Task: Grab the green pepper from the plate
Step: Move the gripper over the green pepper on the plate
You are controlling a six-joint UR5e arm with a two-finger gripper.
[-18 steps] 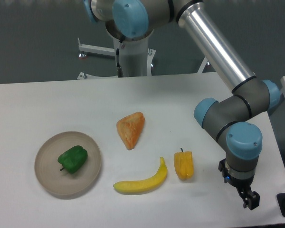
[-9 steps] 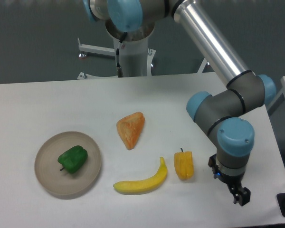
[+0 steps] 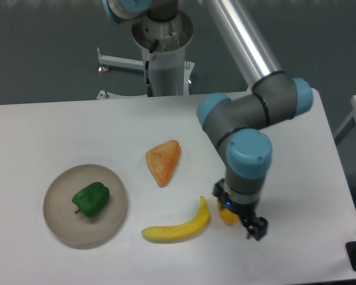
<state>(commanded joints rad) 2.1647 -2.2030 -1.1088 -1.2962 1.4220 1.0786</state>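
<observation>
While the green pepper [image 3: 91, 199] lies on the beige plate [image 3: 59, 222] at the table's [image 3: 59, 130] left, the hand [image 3: 256, 228] hangs far right, over the yellow pepper [image 3: 226, 215] beside a banana [image 3: 177, 227]; it is open and empty.

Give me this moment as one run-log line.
phase: approach | gripper: near yellow pepper, open | green pepper: on plate, untouched

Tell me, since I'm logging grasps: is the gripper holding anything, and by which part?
Nothing is held. The gripper is far from the green pepper, which lies on the plate.
</observation>
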